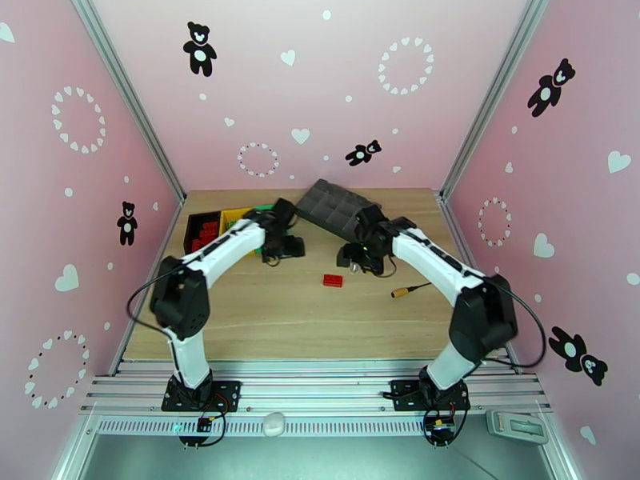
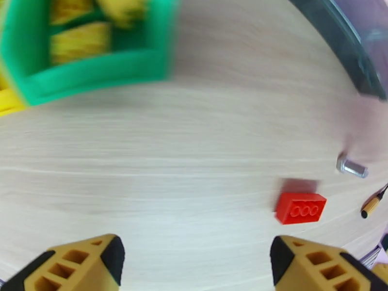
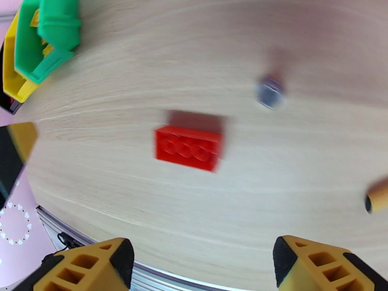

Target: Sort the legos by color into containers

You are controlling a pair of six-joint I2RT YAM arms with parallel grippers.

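Lego (image 3: 189, 148), red, lies untouched ahead of the spread right hand (image 3: 202, 260).

The green bin (image 2: 97, 71) is blurred and cut by the top edge, its yellow bricks (image 2: 80, 42) smeared beyond counting.

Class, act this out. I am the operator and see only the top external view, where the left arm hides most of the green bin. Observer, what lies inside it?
Observer: The left wrist view shows blurry yellow legos inside the green bin.
Operator: Is the left end effector holding anything?
Observer: No. It is open, with nothing between its fingers.
Operator: What lies near the red lego?
Observer: A small silver metal piece, apart from it and not touching.
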